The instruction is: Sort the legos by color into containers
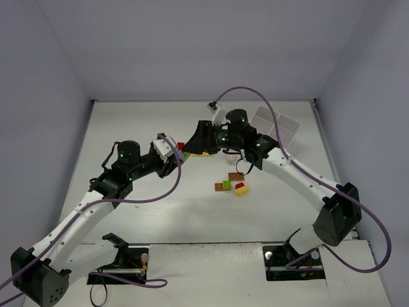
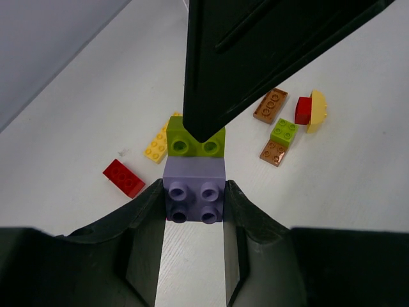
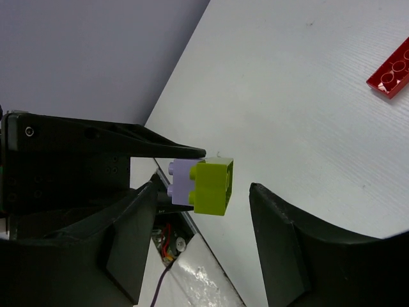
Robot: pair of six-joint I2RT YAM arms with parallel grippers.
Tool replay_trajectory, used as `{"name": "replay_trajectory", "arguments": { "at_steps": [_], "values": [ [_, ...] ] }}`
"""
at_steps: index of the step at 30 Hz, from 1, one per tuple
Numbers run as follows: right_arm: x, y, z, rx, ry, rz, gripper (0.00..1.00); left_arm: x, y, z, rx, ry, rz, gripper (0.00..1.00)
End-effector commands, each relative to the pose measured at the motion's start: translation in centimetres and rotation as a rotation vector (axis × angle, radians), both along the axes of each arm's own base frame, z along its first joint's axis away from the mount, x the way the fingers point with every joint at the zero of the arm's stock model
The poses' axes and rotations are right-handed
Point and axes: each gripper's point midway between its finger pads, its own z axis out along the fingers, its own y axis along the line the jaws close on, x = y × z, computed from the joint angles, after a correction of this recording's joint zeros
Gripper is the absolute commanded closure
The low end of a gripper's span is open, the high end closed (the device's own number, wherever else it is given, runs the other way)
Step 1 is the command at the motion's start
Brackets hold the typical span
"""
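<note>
Two robot arms met over the middle of the white tabletop (image 1: 192,217). The left hand (image 2: 193,189) was shut tight on a small lavender plastic brick with round studs (image 2: 193,195). One black finger pressed on each side of it.

A lime green plastic brick with studs (image 2: 195,142) was stuck onto the lavender one. In the left wrist camera, the green brick sat at 12 o'clock from the lavender one.

The right hand (image 3: 203,192) was spread wide. Its two fingers stood on either side of the green brick. The brick sat closer to one finger, and a big gap showed on the other side. The joined pair was held over the tabletop, between the two hands.

More bricks lay loose on the tabletop. In the left wrist camera, a flat red brick (image 2: 123,177) lay at 9 o'clock from the lavender brick. A flat yellow brick (image 2: 155,147) lay at 10 o'clock. At about 2 o'clock there were a brown brick (image 2: 271,105), a red brick next to a rounded yellow piece (image 2: 311,110), and a little green brick sitting on a brown one (image 2: 282,131).

From above, the white plastic tray with square boxes (image 1: 289,123) sat at 2 o'clock from the hands, near the far right side. A purple cable crossed over it. I could not tell what was in the boxes.
</note>
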Motion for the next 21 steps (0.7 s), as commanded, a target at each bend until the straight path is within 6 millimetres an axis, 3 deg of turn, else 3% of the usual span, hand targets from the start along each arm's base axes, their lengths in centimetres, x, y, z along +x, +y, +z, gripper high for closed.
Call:
{"name": "replay_trajectory", "arguments": {
  "at_steps": [1, 19, 21],
  "values": [
    [0.3, 1.2, 3.5, 0.083, -0.089, 0.021, 0.44, 0.5, -0.1, 4.6, -0.042, -0.136, -0.001, 0.99],
    [0.6, 2.2, 1.0, 0.037, -0.069, 0.037, 0.50, 0.6, -0.7, 4.9, -0.048, -0.139, -0.015, 0.99],
    [0.7, 2.2, 0.9, 0.033, -0.076, 0.039, 0.55, 0.6, -0.8, 4.7, -0.045, -0.136, -0.020, 0.99]
  ]
}}
